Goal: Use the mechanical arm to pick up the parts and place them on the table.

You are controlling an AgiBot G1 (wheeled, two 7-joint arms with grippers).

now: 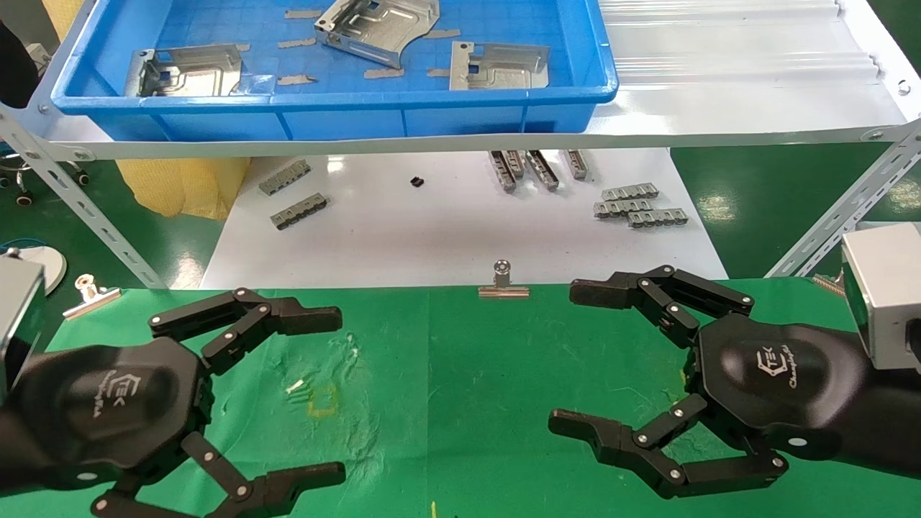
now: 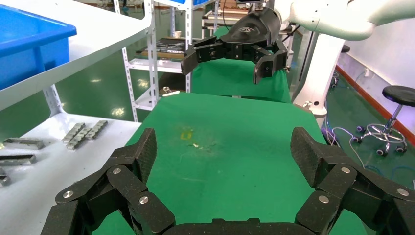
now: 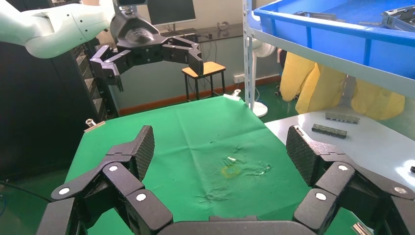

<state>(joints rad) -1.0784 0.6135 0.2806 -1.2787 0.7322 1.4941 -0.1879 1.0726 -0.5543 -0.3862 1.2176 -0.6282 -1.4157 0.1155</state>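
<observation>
Left pincer [image 1: 342, 392] high over the near left of the green worktop [image 1: 460, 374], fingers spread wide apart, nothing between them. Right pincer [image 1: 572, 356] mirrored on the near right, likewise splayed and empty. White "TEK" logo legible on both black palms. On the far shelf, a blue tray [image 1: 331, 108] holding three silvery stamped parts [image 1: 191, 70], with several small grey strips [image 1: 302, 43] scattered between them. On the cloth, a small yellow mark [image 1: 322, 401] and a few white bits.
</observation>
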